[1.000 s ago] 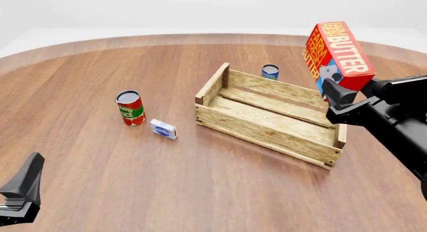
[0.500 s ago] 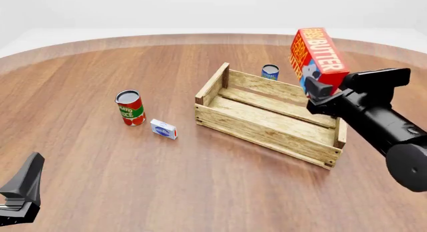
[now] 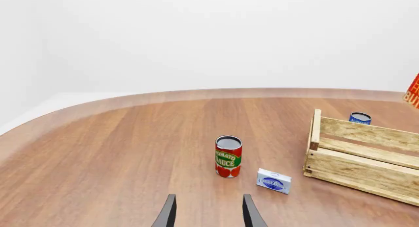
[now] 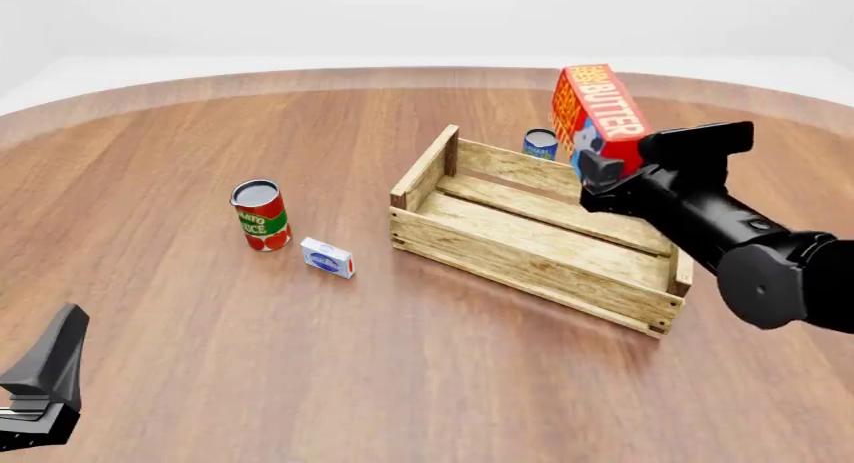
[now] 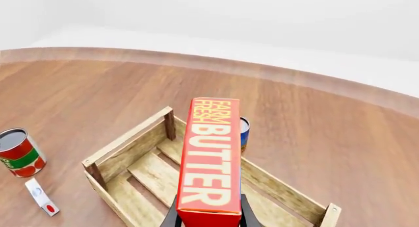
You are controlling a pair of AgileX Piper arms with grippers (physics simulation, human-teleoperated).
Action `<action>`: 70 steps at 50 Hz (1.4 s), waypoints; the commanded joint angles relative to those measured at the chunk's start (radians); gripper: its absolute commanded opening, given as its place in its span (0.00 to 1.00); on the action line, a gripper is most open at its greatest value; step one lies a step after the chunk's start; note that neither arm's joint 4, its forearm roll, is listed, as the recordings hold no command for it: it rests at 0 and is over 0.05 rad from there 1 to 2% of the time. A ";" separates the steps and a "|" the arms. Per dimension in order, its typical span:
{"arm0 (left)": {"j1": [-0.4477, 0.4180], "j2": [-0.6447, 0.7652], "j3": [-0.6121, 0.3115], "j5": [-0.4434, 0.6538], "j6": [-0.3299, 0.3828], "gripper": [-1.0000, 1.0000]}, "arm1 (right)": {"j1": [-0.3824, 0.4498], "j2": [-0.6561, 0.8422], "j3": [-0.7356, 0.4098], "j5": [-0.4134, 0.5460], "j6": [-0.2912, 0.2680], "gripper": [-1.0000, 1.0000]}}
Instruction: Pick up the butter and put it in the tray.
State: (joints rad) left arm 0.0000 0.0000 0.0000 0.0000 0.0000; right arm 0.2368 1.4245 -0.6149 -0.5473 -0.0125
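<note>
The butter (image 4: 598, 111), a red carton with white "BUTTER" lettering, hangs tilted in the air over the far right part of the tray (image 4: 534, 273). My right gripper (image 4: 614, 166) is shut on its lower end. In the right wrist view the butter (image 5: 209, 158) sits between the fingers, with the wooden slat tray (image 5: 131, 138) below it. My left gripper (image 3: 208, 212) is open and empty, low at the near left of the table (image 4: 44, 383). The left wrist view shows the tray (image 3: 366, 163) and a red sliver of the butter (image 3: 413, 89).
A tomato sauce can (image 4: 260, 215) stands left of the tray, with a small white-and-blue box (image 4: 327, 257) lying beside it. A small blue can (image 4: 539, 143) stands just behind the tray's far wall. The round wooden table's rim curves around the back.
My right arm has carried the butter leftward and lower, from beyond the tray's right end to above its far right part. The left arm has not moved.
</note>
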 commanded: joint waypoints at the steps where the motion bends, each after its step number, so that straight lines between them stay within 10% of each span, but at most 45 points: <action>1: 0.000 0.000 0.000 0.000 0.000 1.00 | 0.005 0.056 -0.072 0.021 0.009 0.00; 70: 0.000 0.000 0.000 0.000 0.000 1.00 | 0.027 0.281 -0.181 0.080 0.053 0.00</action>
State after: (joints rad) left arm 0.0000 0.0000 0.0000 0.0000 0.0000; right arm 0.2639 1.6922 -0.7739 -0.4647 0.0219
